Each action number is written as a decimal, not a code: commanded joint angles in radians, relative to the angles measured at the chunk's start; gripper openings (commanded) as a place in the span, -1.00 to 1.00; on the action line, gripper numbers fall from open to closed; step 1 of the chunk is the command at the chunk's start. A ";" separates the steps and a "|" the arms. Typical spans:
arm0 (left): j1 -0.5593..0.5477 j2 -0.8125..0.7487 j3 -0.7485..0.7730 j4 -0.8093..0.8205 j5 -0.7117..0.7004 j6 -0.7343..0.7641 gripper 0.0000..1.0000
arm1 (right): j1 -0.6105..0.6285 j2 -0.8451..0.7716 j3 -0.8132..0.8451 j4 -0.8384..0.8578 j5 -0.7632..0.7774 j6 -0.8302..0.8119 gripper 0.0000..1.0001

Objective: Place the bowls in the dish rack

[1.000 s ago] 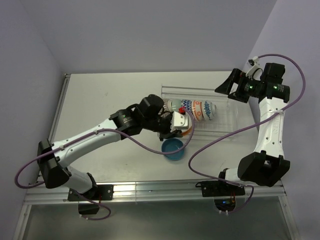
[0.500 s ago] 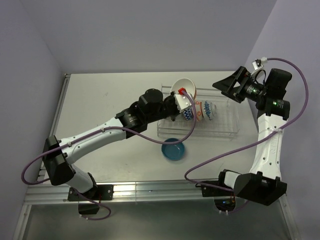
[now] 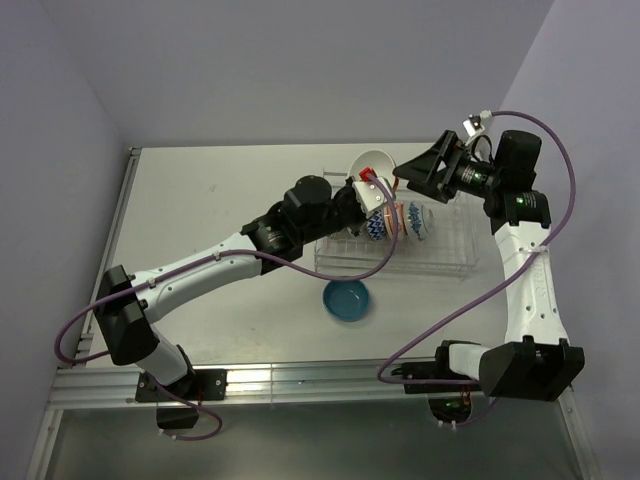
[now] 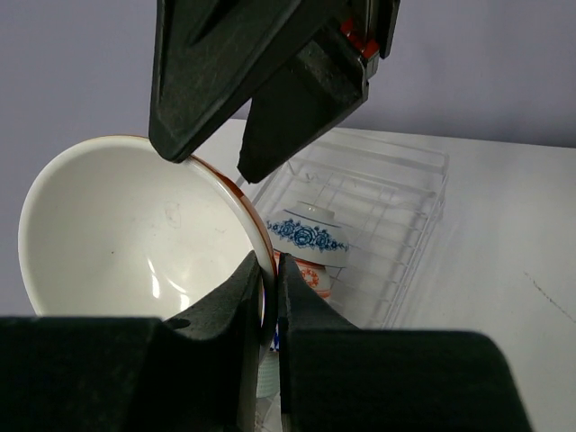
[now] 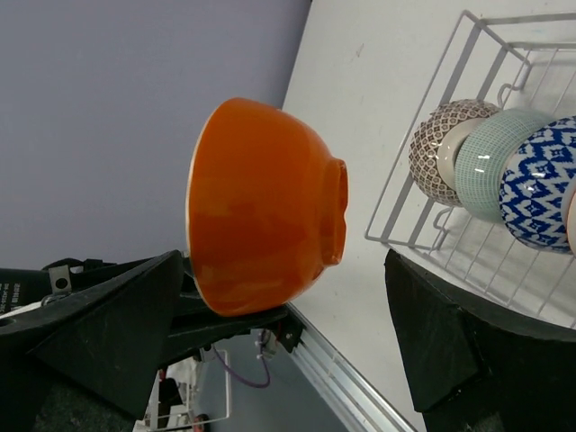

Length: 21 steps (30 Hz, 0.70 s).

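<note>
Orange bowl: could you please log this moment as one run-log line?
left end effector: shut on orange bowl, aloft near dish rack | right end effector: open | teal bowl: on table

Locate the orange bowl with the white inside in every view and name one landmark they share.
Top external: orange bowl upper centre, at the left end of the dish rack.
Left wrist: bowl in the left half, white inside showing, rim pinched by the left gripper.
Right wrist: bowl centre left, orange outside showing.
Shared landmark: the dish rack, with bowls in it.
</note>
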 commanded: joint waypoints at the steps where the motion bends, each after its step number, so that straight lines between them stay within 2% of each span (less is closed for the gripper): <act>1: -0.004 -0.042 0.041 0.095 0.005 -0.023 -0.99 | 0.010 0.018 -0.020 0.074 -0.031 0.037 1.00; 13: -0.004 -0.048 0.029 0.098 0.014 -0.049 -0.99 | 0.079 0.056 -0.034 0.099 -0.105 0.042 0.97; 16: -0.004 -0.048 0.029 0.096 0.018 -0.055 -1.00 | 0.082 0.061 -0.038 0.117 -0.126 0.054 0.80; 21: -0.004 -0.054 0.023 0.095 0.019 -0.061 -1.00 | 0.083 0.062 -0.035 0.129 -0.145 0.065 0.39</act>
